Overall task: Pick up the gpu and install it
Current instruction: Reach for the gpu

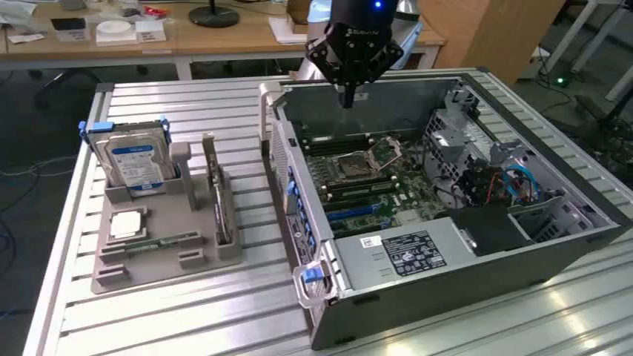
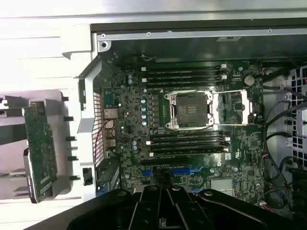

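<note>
Single-arm workcell, gpu installation, pick not yet made. The gripper [image 1: 348,101] hangs over the inside of the open computer case [image 1: 445,274], its jaws closed to a point and holding nothing. The gpu [image 1: 219,194] stands upright on its long edge in a grey holder [image 1: 168,259], along the holder edge nearest the case. It is well apart from the gripper and untouched. The holder sits on the slatted table [image 1: 198,311] beside the case, toward the exterior view's left. A hard drive [image 1: 133,159] stands upright at its far corner. Inside the case the motherboard [image 2: 144,124] lies exposed, with a bare CPU socket [image 2: 191,109] and a blue expansion slot [image 2: 184,170]. Probable hazards: the card is thin and set close between holder posts, so jaws that open too little or arrive off-centre could strike its edge, tip it, or scrape its components. A shallow pinch on a bare board could let it swing or slip. The case wall rises just beside the holder, so a low transfer could clip it. A tilted card could miss the slot or jam against it.
</note>
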### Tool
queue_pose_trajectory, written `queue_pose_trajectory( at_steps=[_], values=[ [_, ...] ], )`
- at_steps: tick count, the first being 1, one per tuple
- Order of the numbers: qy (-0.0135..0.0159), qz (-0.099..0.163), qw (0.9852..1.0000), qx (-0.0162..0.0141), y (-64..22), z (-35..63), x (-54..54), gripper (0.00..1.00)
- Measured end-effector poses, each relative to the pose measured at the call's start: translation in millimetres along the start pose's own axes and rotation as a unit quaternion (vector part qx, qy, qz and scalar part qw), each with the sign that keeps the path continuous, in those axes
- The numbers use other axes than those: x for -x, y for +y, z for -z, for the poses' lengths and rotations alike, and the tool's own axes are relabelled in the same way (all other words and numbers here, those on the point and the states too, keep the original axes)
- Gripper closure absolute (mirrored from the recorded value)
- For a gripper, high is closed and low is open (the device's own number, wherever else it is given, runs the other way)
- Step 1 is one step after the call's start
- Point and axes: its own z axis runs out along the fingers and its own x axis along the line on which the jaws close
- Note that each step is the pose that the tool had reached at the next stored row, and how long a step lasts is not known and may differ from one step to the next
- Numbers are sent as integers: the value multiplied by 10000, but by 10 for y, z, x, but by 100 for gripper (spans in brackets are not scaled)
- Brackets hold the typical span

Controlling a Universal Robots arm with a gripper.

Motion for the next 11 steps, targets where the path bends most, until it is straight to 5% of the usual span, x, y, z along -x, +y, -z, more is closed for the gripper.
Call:
queue_pose_trajectory(
  at_steps=[11],
  values=[
    [0,0,10000,0,-8,3,-108,89]
  ],
)
